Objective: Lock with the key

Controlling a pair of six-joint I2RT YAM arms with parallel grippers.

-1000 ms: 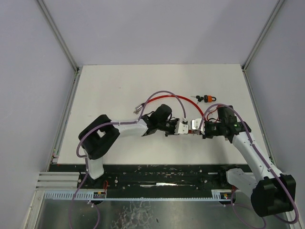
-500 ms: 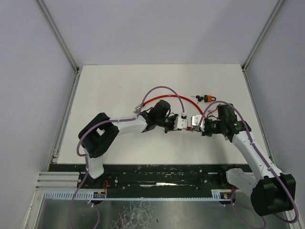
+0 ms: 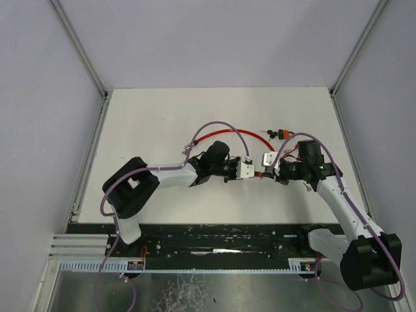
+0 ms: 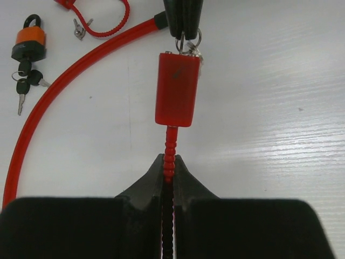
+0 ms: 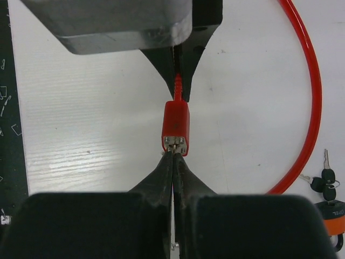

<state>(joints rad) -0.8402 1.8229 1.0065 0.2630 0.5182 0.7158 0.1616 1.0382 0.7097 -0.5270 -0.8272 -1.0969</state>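
The red lock body (image 4: 177, 89) hangs just above the white table, held between both grippers. My left gripper (image 4: 169, 162) is shut on the ribbed red cable end where it enters the lock body. My right gripper (image 5: 173, 156) is shut on the key (image 5: 173, 144), of which only a metal sliver shows at the lock body's (image 5: 176, 127) keyhole end. The red cable (image 3: 234, 133) loops away behind both grippers. In the top view my left gripper (image 3: 251, 170) and right gripper (image 3: 265, 171) meet tip to tip.
A small orange padlock (image 4: 29, 42) with black-headed keys (image 4: 24, 86) lies on the table beyond the cable loop, also seen as the orange padlock (image 3: 283, 134) from above. A loose small key (image 4: 80, 29) lies near a thin red coil. Purple arm cables arch over both wrists.
Both grippers, with the lock body between them, have shifted slightly away from the arm bases. The red cable loop has kept about the same shape and place. Both grips are unchanged.
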